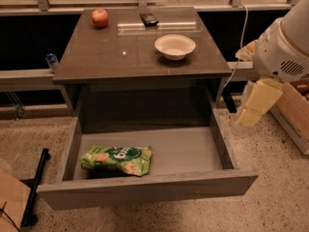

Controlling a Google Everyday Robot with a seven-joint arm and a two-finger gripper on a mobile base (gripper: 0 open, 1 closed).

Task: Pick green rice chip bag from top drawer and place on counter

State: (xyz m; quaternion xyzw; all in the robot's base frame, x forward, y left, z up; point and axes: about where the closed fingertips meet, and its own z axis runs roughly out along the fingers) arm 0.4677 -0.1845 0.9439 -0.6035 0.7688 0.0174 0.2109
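The green rice chip bag (117,159) lies flat in the front left part of the open top drawer (193,151), logo up. The drawer is pulled fully out below the counter (116,52). My gripper (257,104) hangs at the right, outside the drawer, beside its right wall and above the floor. It is well to the right of the bag and holds nothing that I can see. The white arm housing (285,47) is above it at the right edge.
On the counter stand a white bowl (175,46), a red apple (100,18) and a small dark object (148,19). A wooden crate (294,112) sits on the terrazzo floor at right. A black bar (36,182) lies on the floor at left.
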